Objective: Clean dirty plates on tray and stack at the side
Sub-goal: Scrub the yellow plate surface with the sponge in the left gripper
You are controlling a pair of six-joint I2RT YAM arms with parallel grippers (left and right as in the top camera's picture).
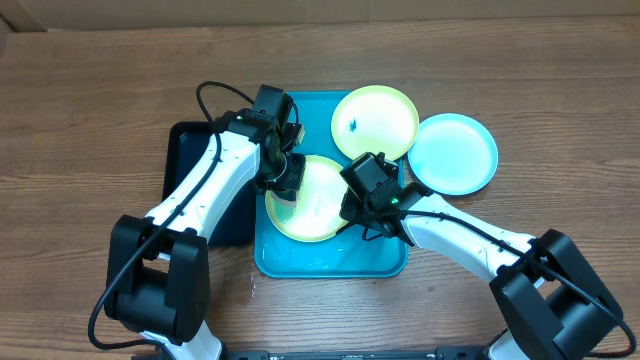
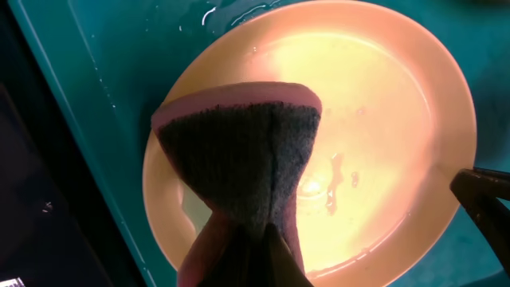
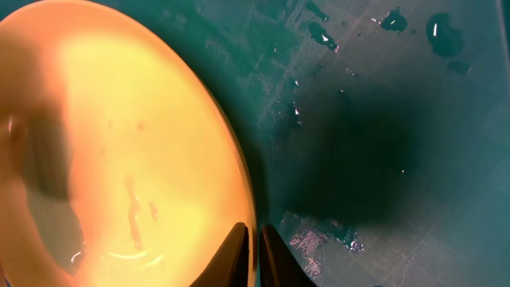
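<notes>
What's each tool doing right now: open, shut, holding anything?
Left tool: closed, holding the sponge.
Right tool: closed, pinching the rim of the yellow-green plate.

This looks like a robotics lab or test bench, not a home kitchen. A wood-grain table carries a turquoise tray. Two white-and-black robot arms, the left arm and the right arm, reach over that tray from its near side, trailing a looped black cable. Plastic plates lie on the tray and just right of it, and a black tray sits against its left edge. Beyond the tray's far side, a pale strip past the table may be floor or cardboard.
</notes>
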